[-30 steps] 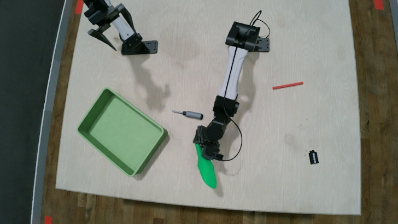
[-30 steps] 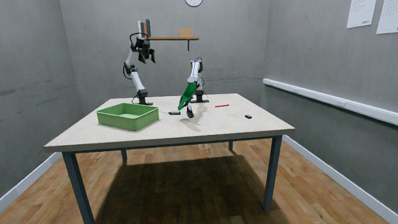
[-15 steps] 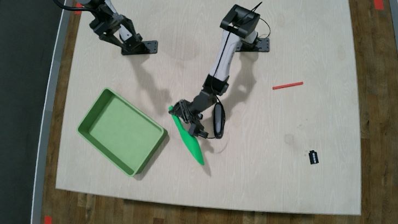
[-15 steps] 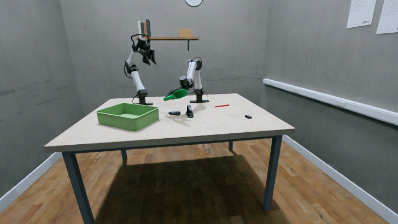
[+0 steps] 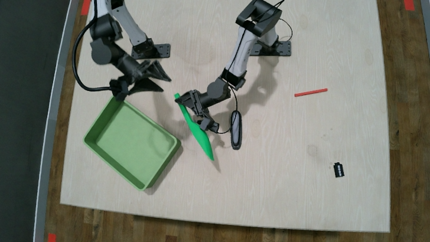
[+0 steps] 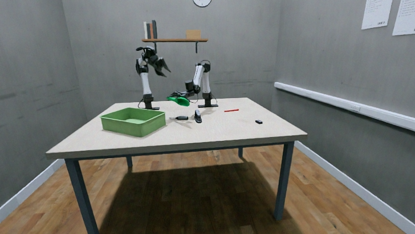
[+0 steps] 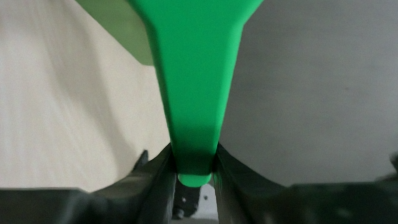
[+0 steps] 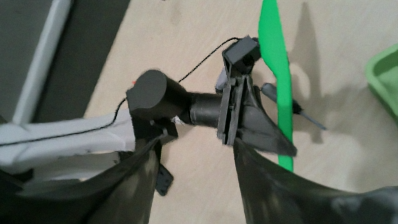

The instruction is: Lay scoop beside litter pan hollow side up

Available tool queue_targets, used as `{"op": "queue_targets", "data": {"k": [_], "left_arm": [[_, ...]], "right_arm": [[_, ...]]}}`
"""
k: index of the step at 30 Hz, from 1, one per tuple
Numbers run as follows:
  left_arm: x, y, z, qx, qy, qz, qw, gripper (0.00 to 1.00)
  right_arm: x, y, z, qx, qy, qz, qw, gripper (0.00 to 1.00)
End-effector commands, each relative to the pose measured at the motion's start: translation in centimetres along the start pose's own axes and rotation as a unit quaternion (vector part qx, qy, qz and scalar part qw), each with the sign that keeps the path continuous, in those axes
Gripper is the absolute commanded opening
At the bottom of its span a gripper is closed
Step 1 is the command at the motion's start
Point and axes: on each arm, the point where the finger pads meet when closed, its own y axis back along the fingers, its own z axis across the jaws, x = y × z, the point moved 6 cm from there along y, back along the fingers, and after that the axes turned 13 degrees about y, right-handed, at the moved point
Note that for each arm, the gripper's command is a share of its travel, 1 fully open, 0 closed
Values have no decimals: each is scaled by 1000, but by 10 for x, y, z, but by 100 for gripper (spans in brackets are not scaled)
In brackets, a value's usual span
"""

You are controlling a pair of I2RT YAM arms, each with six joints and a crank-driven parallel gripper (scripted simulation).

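Looking from the top view, we've got the left claw (image 5: 177, 100) (image 6: 169, 97) (image 7: 194, 141) (image 8: 298, 155) clamped on the handle end of the scoop (image 5: 196, 129) (image 6: 179, 100) (image 7: 197, 85) (image 8: 282, 75), which is up in the air between the pan (image 5: 130, 144) (image 6: 121, 128) (image 7: 120, 30) (image 8: 385, 75) and the stapler (image 5: 235, 129) (image 6: 198, 116). The right claw (image 5: 166, 85) (image 6: 168, 73) (image 8: 197, 141) has its fingers apart with nothing in them. The scoop looks narrow from here, so we'd guess it's rolled toward its edge. Red stick (image 5: 310, 92) (image 6: 231, 110) and little black thing (image 5: 338, 169) (image 6: 258, 121) are well off to the side, no bother.

Exterior view: grab done, placing isn't. Scoop's above the table (image 5: 300, 195) (image 6: 232, 130) (image 7: 40, 100) (image 8: 340, 30), pan upright. We'd still need to level it hollow side up, bring it close beside the pan, lower it and let go. The screwdriver (image 6: 182, 117) (image 8: 270, 92) lies between pan and stapler, so that's our main snag: set down on it, the scoop fails.

Left wrist view: both fingers pinch the handle near its tip, so we think the bowl could swing if it bumps something.

Right wrist view: same empty, spread claw in front, scoop in the other one, screwdriver below, pan's corner off to one side, not touching the scoop.

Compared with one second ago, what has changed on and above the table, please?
In the top view, the scoop, held by the left gripper, has moved toward the arm bases and swung. The open right gripper has come toward its handle. Nothing was let go. The pan and red stick stayed.
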Motion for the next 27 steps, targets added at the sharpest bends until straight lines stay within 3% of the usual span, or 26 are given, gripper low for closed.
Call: {"op": "queue_targets", "data": {"k": [1, 4, 13, 27], "left_arm": [[21, 8, -39, 93, -21, 29, 995, 18], [22, 9, -39, 95, -18, 31, 995, 18], [30, 14, -39, 96, -14, 39, 994, 18], [30, 14, -42, 101, -16, 39, 994, 18]], "right_arm": [[-27, -21, 3, -120, -43, -101, 987, 58], [-27, -24, -3, -134, -55, -102, 984, 58], [-2, -46, -71, -203, -173, -56, 962, 58], [60, -34, -150, -246, -304, 7, 920, 58]]}}
